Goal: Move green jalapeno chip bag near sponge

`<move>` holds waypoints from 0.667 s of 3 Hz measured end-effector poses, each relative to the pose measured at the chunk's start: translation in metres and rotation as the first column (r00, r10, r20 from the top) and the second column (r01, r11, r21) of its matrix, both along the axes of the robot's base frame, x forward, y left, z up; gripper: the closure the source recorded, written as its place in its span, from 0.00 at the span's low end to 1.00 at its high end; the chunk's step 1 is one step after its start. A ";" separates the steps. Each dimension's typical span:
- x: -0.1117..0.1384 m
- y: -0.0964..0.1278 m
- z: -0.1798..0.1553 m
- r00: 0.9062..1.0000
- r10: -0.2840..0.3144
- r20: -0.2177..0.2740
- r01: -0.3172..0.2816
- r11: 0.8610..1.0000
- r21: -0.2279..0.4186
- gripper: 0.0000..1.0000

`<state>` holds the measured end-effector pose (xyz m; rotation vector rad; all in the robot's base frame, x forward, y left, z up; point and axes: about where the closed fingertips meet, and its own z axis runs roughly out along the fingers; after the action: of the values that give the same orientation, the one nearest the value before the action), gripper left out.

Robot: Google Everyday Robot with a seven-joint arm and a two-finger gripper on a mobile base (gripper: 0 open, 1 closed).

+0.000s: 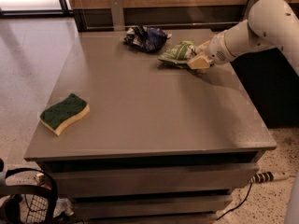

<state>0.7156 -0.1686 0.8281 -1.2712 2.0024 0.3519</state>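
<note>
The green jalapeno chip bag (177, 52) is at the far right of the grey table (154, 115), lying on its top. My gripper (196, 59) reaches in from the right on a white arm and is shut on the bag's right end. The sponge (64, 113), dark green on top with pale yellow foam below, lies flat near the table's front left corner, far from the bag and the gripper.
A dark blue-black snack bag (145, 37) lies at the table's far edge, just left of the green bag. A wood-panelled wall runs behind the table. A dark cabinet stands to the right. A cable and power strip (271, 176) lie on the floor.
</note>
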 end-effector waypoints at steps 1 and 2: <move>0.002 0.003 0.003 1.000 0.014 -0.006 -0.014 1.000 0.007 1.00; -0.002 0.010 0.023 0.999 0.052 -0.016 -0.052 0.999 0.015 1.00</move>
<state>0.7139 -0.1588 0.8506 -1.3174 1.9794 0.4017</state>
